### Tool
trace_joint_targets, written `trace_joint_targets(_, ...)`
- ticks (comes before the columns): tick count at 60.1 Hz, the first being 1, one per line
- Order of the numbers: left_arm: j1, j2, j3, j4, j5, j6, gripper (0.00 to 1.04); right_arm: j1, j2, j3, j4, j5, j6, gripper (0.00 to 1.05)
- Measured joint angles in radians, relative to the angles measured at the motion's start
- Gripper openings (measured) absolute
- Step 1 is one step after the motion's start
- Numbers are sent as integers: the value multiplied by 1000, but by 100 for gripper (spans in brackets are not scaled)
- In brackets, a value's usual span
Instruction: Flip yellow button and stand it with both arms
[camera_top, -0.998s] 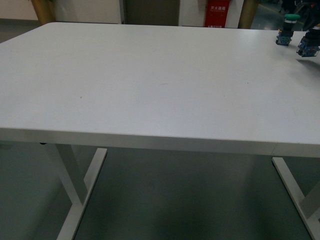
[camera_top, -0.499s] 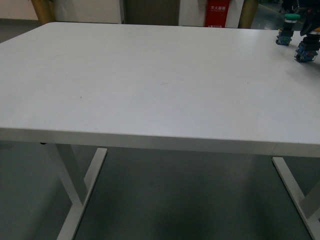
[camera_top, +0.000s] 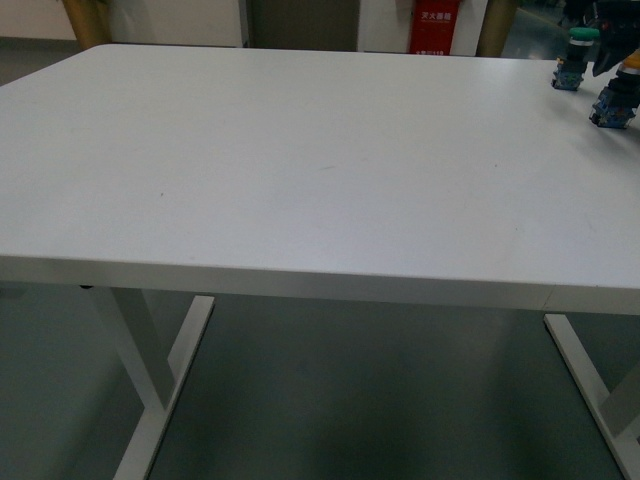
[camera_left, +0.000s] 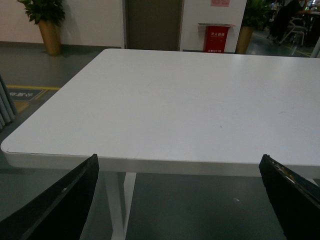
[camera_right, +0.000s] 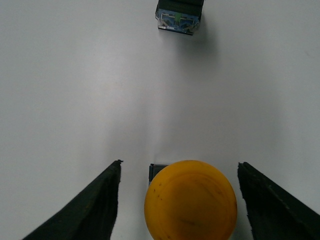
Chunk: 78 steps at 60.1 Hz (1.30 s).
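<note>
The yellow button stands on the white table with its round orange-yellow cap facing up at the wrist camera. A corner of its dark body shows behind the cap. My right gripper is open, with one dark finger on either side of the cap and a gap on both sides. In the front view the button is at the table's far right, blue-black body down. My left gripper is open and empty, in front of the table's near edge.
A like button with a green cap stands just behind the yellow one; its blue-black body shows in the right wrist view. White tabletop lies around them. A red box and potted plants stand beyond the table.
At the far right the yellow button has shifted a little and its yellow cap now shows on top. The dark gripper above it has drawn upward. The left arm has not moved.
</note>
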<state>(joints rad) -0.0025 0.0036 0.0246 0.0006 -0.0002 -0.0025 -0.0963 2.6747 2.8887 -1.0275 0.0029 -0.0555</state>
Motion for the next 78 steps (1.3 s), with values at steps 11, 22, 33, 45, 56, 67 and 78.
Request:
trace_joint_targets(11,0,0,0,0,0,0,99,-2,0,0,11,-1,2,96)
trace_joint_targets(22,0,0,0,0,0,0,99,-9,0,0,18,-4,-1,92)
trace_joint_targets(33,0,0,0,0,0,0,99,-16,-32,-58,66,-38,-13,97)
trace_joint_targets(45,0,0,0,0,0,0,99,-16,-307,-480,304,-125,-44,98)
trace_joint_targets(56,0,0,0,0,0,0,99,-16,-579,-777,423,-232,-55,98)
trace_joint_targets(67,0,0,0,0,0,0,99,-22,-866,-1093,534,-397,-47,98)
trace_joint_targets(78,0,0,0,0,0,0,99,-55,-1202,-1398,586,-572,-8,98)
